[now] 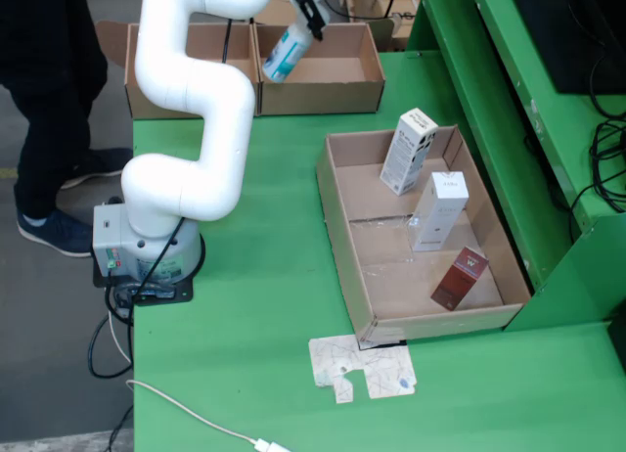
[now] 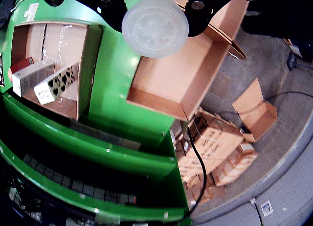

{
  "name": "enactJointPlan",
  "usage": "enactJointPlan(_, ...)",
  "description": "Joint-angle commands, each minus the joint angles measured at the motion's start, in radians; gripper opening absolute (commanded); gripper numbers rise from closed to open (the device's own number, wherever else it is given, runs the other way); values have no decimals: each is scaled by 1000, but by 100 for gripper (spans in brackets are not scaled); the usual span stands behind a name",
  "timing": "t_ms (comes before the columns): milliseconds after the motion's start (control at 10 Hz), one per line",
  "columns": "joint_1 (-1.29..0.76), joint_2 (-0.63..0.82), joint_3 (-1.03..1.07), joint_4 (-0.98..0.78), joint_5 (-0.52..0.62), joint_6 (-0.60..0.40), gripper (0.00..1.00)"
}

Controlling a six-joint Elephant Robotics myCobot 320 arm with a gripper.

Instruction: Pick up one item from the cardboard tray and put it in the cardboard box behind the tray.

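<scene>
The white plastic bottle with a pale blue label [image 1: 286, 51] hangs tilted in the air, its top end up at 1 o'clock inside the black gripper [image 1: 311, 15] and its base pointing down toward 7 o'clock in the fixed view. The gripper's fingers are closed narrowly on the bottle's upper part, one on each side. In the gripper-mounted view the bottle's round translucent base [image 2: 155, 24] fills the top centre, with the black fingers [image 2: 110, 8] hugging it at 9 o'clock and at 3 o'clock.

Directly under the bottle is the open brown cardboard box [image 1: 333, 75], standing at the far edge of the green table [image 1: 264, 305]; the bottle is above the box's left part, near the wall it shares with a second open cardboard box [image 1: 147, 90] at 9 o'clock. In the gripper-mounted view the box floor [image 2: 181, 74] lies just below the bottle's base.

At 5 o'clock from the box, well apart, lies the shallow cardboard tray [image 1: 342, 247]. It holds a white carton with dark print [image 1: 408, 151] leaning at the far end, a plain white carton [image 1: 439, 211] upright in the middle, and a dark red carton [image 1: 460, 278] near the front.

The white jointed robot arm [image 1: 191, 90] rises from its grey base [image 1: 142, 247] at 9 o'clock of the tray. A flattened printed cardboard piece [image 1: 362, 367] lies on the table at 6 o'clock, just in front of the tray
</scene>
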Motion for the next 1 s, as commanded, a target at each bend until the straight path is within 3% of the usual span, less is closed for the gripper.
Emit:
enactJointPlan(0, 0, 19, 23, -27, 7, 19, 0)
enactJointPlan(400, -6, 17, 23, -26, 14, 20, 0)
enactJointPlan(700, -43, 12, 23, 108, -1, -19, 0)
enactJointPlan(900, -43, 12, 23, 108, -1, -19, 0)
